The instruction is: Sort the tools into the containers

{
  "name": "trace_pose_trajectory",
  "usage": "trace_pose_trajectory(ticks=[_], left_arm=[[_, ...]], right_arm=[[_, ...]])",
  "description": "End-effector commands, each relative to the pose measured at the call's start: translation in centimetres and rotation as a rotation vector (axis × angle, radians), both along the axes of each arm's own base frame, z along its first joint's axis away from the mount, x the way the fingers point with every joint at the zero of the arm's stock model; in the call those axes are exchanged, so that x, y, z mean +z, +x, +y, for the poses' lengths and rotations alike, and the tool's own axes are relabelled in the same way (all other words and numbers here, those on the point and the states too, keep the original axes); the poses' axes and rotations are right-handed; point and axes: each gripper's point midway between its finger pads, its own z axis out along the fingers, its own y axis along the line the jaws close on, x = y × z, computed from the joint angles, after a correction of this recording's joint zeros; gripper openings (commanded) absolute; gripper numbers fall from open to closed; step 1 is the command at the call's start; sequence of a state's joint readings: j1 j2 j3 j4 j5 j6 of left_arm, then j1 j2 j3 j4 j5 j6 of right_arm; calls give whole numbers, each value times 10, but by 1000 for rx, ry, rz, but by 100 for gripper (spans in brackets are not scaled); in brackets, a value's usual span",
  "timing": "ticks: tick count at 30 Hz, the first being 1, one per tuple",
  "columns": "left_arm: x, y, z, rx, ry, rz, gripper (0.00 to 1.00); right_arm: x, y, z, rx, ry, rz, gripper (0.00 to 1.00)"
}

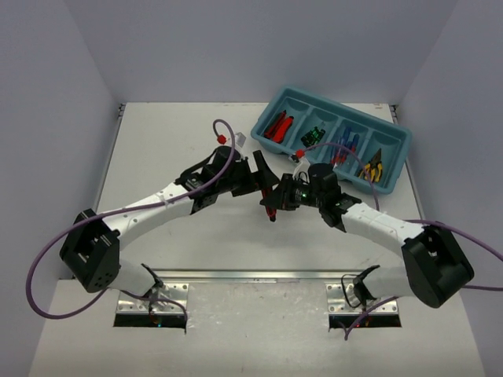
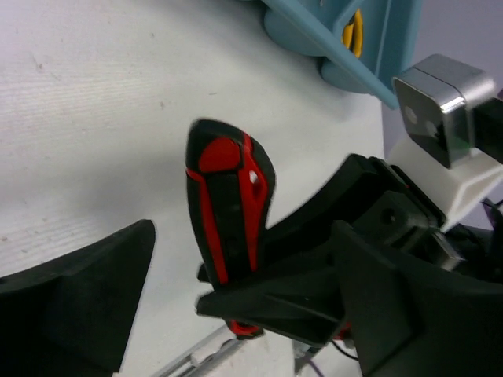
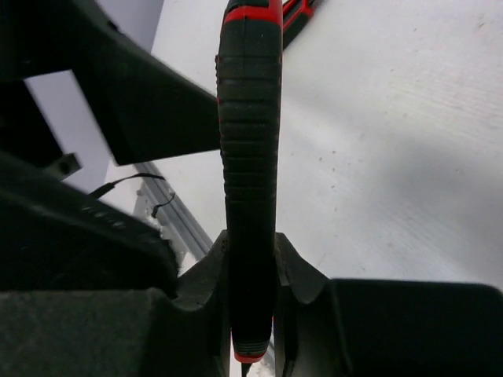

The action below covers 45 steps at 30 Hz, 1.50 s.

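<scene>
Sorting looks nearly done: tray already holds screwdrivers and pliers. Red-handled cutters are outside it, over the bench, clamped in the right hand; left hand alongside, fingers apart.

Left end effector closely crowds right end effector.

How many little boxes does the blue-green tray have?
4, side by side in the teal tray: the left-end one holds red cutters, the next green-and-black screwdrivers, the third blue-and-red screwdrivers, the right-end one yellow pliers. None looks hidden.
</scene>
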State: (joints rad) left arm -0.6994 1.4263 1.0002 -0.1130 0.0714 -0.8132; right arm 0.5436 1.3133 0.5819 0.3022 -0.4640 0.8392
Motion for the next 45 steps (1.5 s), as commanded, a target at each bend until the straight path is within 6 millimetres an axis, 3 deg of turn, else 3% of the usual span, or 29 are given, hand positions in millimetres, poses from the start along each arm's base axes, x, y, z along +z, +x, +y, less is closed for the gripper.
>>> trace_pose_trajectory(ticks=[1, 2, 4, 5, 8, 10, 11, 13, 16, 19, 20, 21, 23, 25, 27, 28, 30, 34, 37, 40, 42, 44, 45], left_arm=[[59, 13, 27, 110, 77, -146, 100], [65, 23, 50, 205, 163, -189, 100], [90, 17, 90, 324, 249, -227, 100], [105, 14, 117, 409, 292, -268, 100], [131, 1, 160, 515, 357, -342, 100], [135, -7, 175, 520, 401, -362, 100], [133, -10, 180, 510, 439, -372, 100], [115, -16, 195, 506, 532, -339, 100], [97, -22, 202, 485, 599, -304, 100], [85, -29, 198, 429, 595, -288, 100], [82, -31, 193, 388, 591, -290, 100], [77, -31, 191, 362, 596, -289, 100], [66, -32, 189, 306, 643, -278, 100], [61, -32, 186, 267, 675, -267, 100], [62, -33, 177, 203, 673, -264, 100], [65, -32, 175, 195, 665, -275, 100], [70, -31, 172, 161, 668, -302, 100], [55, -23, 178, 117, 788, -313, 100], [28, 2, 184, 82, 908, -286, 100], [-1, 26, 195, 53, 863, -163, 100], [-25, 44, 217, 69, 888, -59, 100], [-41, 49, 225, 57, 915, -3, 100], [-56, 54, 225, 6, 928, 49, 100]], right_arm=[[20, 44, -1, -122, -37, -74, 0], [20, 59, -4, -158, -58, -61, 0], [8, 75, -14, -207, -119, 11, 0], [7, 92, -20, -246, -130, 40, 0], [1, 139, -44, -397, -148, 94, 0], [-8, 170, -62, -495, -206, 128, 0], [11, 198, -66, -541, -214, 93, 0], [4, 226, -72, -578, -280, 139, 0], [9, 272, -70, -608, -303, 139, 0], [3, 300, -76, -646, -351, 151, 0], [3, 317, -80, -671, -355, 142, 1], [1, 326, -83, -689, -361, 148, 6], [1, 345, -87, -708, -339, 140, 27], [-6, 352, -87, -697, -335, 145, 38], [4, 364, -83, -684, -322, 117, 62], [5, 364, -82, -673, -323, 113, 72], [15, 360, -79, -633, -318, 90, 78], [86, 335, -82, -564, -316, -53, 87], [112, 280, -86, -442, -341, -131, 98], [127, 235, -88, -334, -349, -172, 99], [124, 187, -86, -204, -354, -170, 99], [124, 169, -82, -142, -332, -183, 99], [121, 145, -83, -122, -300, -208, 99]])
